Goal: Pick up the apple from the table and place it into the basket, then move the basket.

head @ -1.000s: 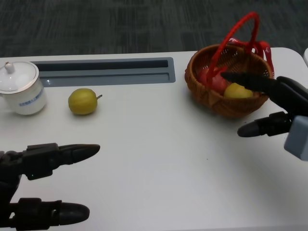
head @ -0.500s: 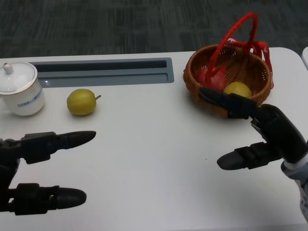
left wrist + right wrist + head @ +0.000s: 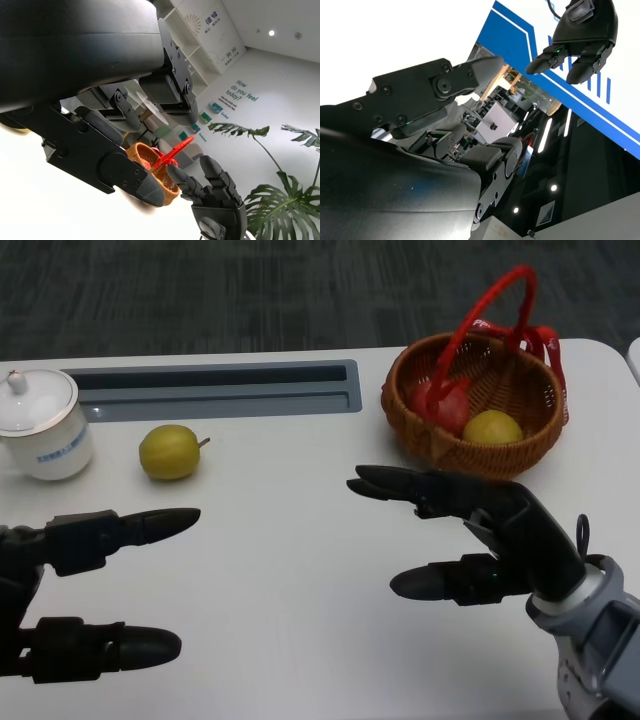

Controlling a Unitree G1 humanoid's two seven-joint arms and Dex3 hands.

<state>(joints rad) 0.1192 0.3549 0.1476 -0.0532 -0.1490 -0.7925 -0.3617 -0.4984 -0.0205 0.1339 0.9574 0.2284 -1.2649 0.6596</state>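
A yellow-green apple (image 3: 170,452) with a short stem lies on the white table (image 3: 290,640), left of centre. At the back right stands a brown wicker basket (image 3: 445,452) with a red handle (image 3: 492,302), holding a red fruit (image 3: 441,406) and a yellow fruit (image 3: 492,427). My right hand (image 3: 470,535) hovers in front of the basket, fingers spread toward the left, holding nothing. Low at the left, my left hand (image 3: 90,590) is also spread and empty, well short of the apple. The left wrist view shows the basket (image 3: 159,172) and my right hand (image 3: 212,192).
A white lidded cup (image 3: 40,425) stands at the left edge, beside the apple. A grey recessed tray (image 3: 215,388) runs along the back of the table. My left hand (image 3: 580,32) shows far off in the right wrist view.
My right hand has drawn away from the basket, moving left and nearer to me across the table, still empty. The left hand has hardly moved.
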